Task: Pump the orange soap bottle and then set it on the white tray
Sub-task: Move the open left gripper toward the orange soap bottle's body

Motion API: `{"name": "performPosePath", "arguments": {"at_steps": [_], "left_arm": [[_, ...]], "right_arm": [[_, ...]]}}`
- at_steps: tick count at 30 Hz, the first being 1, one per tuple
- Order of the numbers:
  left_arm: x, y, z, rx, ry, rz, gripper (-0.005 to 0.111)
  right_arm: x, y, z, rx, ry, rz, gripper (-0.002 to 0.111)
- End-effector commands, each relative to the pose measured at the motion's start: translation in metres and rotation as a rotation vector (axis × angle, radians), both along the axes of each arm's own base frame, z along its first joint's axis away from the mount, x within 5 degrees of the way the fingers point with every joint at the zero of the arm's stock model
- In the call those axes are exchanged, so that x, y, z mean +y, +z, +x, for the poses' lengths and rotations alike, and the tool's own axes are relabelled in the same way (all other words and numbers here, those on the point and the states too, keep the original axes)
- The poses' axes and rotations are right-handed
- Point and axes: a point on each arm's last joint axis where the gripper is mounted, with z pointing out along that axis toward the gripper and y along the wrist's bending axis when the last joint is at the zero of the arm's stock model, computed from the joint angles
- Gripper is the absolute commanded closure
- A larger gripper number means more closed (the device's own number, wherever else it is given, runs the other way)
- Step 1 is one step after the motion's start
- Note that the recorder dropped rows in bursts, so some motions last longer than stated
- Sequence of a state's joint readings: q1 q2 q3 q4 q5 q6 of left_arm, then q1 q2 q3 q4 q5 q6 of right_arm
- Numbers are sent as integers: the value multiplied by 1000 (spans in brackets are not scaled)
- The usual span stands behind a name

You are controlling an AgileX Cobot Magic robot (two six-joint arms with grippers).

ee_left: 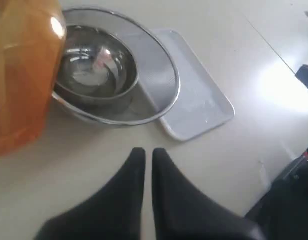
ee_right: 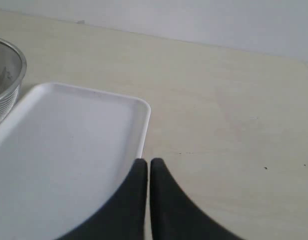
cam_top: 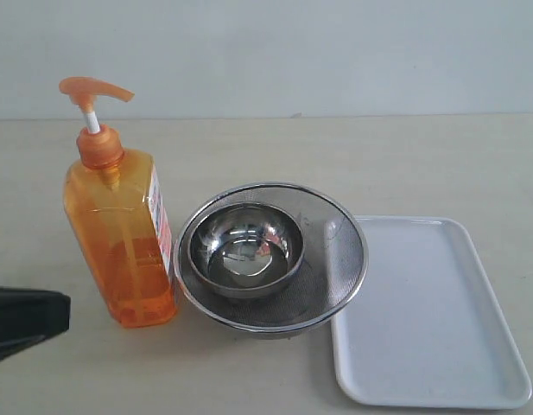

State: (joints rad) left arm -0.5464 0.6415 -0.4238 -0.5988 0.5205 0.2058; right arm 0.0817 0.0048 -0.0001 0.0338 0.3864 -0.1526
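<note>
The orange soap bottle (cam_top: 123,238) stands upright on the table at the left, pump head raised on its white stem, label facing the bowl. It fills one corner of the left wrist view as an orange blur (ee_left: 21,75). The white tray (cam_top: 430,311) lies flat at the right and holds nothing; it also shows in both wrist views (ee_left: 193,105) (ee_right: 59,155). My left gripper (ee_left: 148,151) is shut and holds nothing, hovering over bare table short of the bottle; its black tip (cam_top: 24,318) enters at the left edge. My right gripper (ee_right: 147,162) is shut on nothing, short of the tray.
A round steel bowl (cam_top: 244,249) sits inside a mesh strainer (cam_top: 335,259) between the bottle and the tray, its rim touching or overlapping the tray's left edge. The beige table runs back to a pale wall.
</note>
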Motion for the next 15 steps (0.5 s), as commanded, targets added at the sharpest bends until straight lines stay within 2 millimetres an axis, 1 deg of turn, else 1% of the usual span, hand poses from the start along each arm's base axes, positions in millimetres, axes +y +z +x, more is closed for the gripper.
{"name": "performPosePath", "arguments": {"at_steps": [1,4,8,11,13,15], "left_arm": [[0,-29,7,22,59,26,102],[5,-39,24,-79,196,12,102],[8,-42,43,-197,325,10,102],[6,-48,55,-264,324,90,102],[2,-53,59,-249,292,135,102],[-1,-55,58,-198,268,140,102]], "right_arm": [[0,2,0,-14,-2,-5,108],[0,2,0,-14,-2,-5,108],[0,2,0,-14,-2,-5,108],[0,2,0,-14,-2,-5,108],[0,2,0,-14,-2,-5,108],[0,2,0,-14,-2,-5,108]]}}
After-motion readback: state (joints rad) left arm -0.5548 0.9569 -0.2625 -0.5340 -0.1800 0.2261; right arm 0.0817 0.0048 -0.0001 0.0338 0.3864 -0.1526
